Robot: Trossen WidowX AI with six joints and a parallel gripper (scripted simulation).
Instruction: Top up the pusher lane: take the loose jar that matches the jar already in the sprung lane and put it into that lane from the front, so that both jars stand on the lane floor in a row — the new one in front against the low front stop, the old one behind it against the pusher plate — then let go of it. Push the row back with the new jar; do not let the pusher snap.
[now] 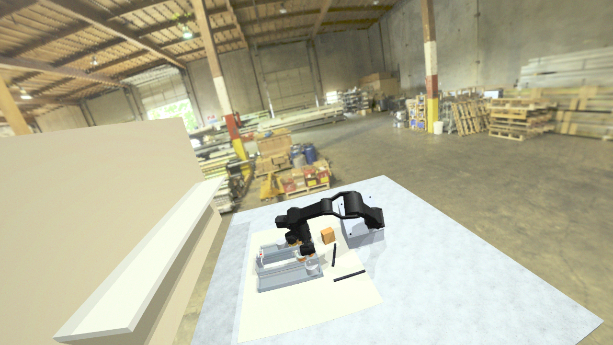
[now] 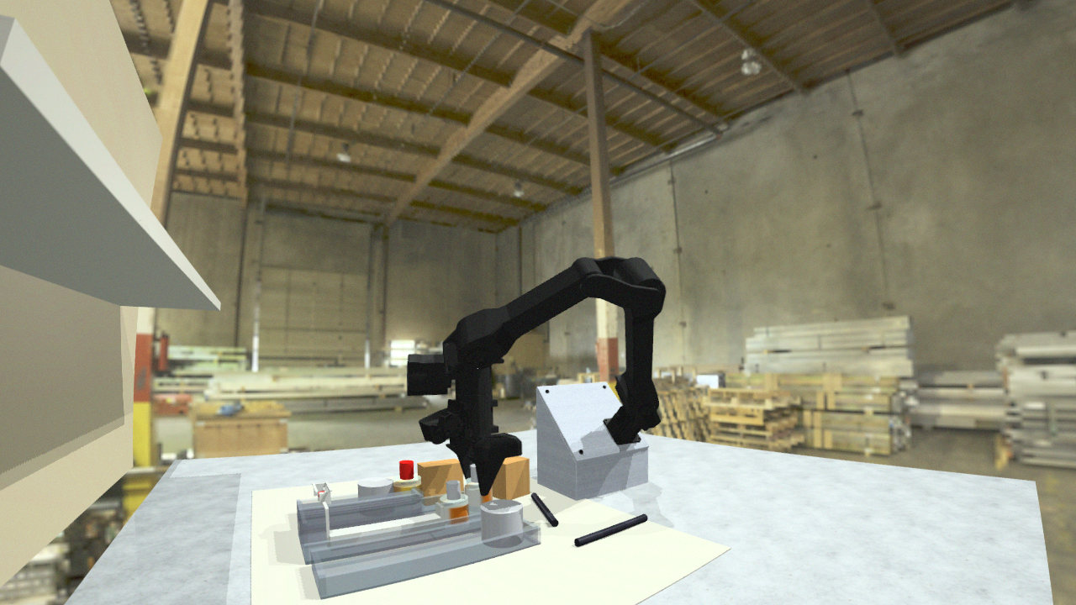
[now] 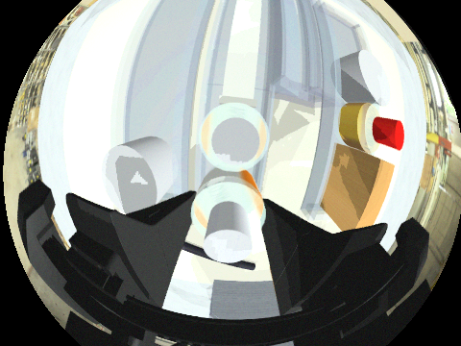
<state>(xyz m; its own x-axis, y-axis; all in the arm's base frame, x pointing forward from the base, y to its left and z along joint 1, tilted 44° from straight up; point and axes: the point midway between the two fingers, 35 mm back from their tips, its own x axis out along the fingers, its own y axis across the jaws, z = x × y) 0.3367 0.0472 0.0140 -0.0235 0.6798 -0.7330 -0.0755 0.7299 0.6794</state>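
Note:
My gripper (image 1: 307, 252) (image 2: 483, 485) (image 3: 229, 202) is shut on a clear jar (image 3: 226, 221) (image 2: 472, 485) with a grey lid and orange contents. It holds the jar upright at the front end of the sprung lane (image 1: 278, 257) (image 2: 361, 510), close in front of the matching jar (image 3: 233, 136) (image 2: 451, 502) (image 1: 298, 256) that stands in the lane. I cannot tell whether the two jars touch. The pusher plate (image 1: 260, 255) (image 2: 322, 492) with a red mark stands at the lane's far end.
A grey cylinder (image 1: 312, 269) (image 2: 501, 522) (image 3: 137, 173) stands in the nearer lane. Behind the lanes are another grey cylinder (image 2: 374, 487) (image 3: 359, 77), a red-capped jar (image 2: 406, 472) (image 3: 378, 131) and an orange box (image 1: 327, 234) (image 2: 440, 475) (image 3: 355, 188). Two black rods (image 1: 349, 275) (image 2: 609, 529) lie on the mat.

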